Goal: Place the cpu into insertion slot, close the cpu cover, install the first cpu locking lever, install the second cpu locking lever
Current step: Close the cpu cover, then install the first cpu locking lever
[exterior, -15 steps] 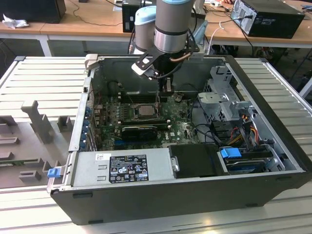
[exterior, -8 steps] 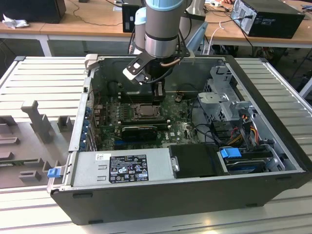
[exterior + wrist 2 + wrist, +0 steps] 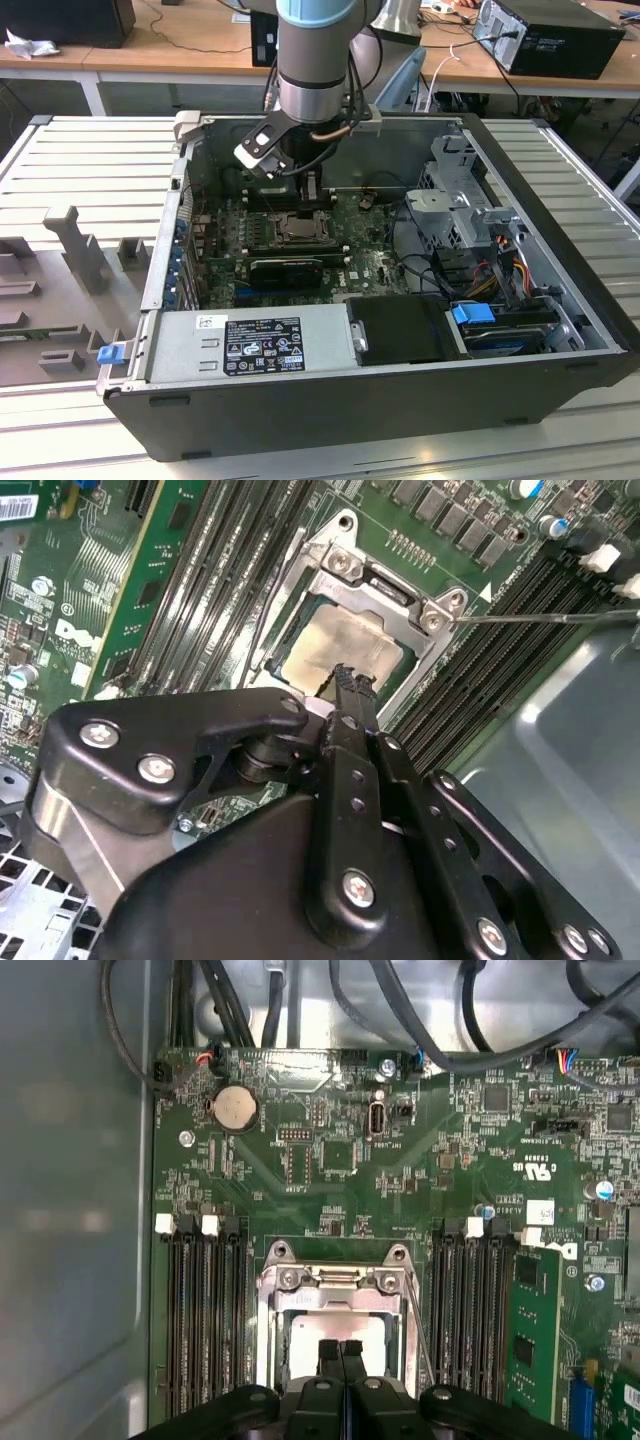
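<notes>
The cpu (image 3: 345, 645) lies flat in the insertion slot (image 3: 298, 228), its pale silver top showing through the window of the cpu cover (image 3: 335, 1282). The cover lies down over it as a dull metal frame (image 3: 345, 568). My gripper (image 3: 340, 1348) is shut with nothing between its two black fingers, and its tips sit just over the chip's near edge (image 3: 350, 680). In the exterior view the gripper (image 3: 312, 195) hangs inside the open case, right above the socket. A thin locking lever (image 3: 545, 616) sticks out sideways over the memory slots. Its wire (image 3: 420, 1330) runs slanted along one side of the socket.
Long black memory slots (image 3: 205, 1310) flank the socket on both sides, with a green card (image 3: 530, 1330) beyond one bank. The grey case wall (image 3: 70, 1210) and cables (image 3: 480, 1020) are close. A black card (image 3: 285, 268), power supply (image 3: 250, 345) and drive cage (image 3: 460, 200) fill the case.
</notes>
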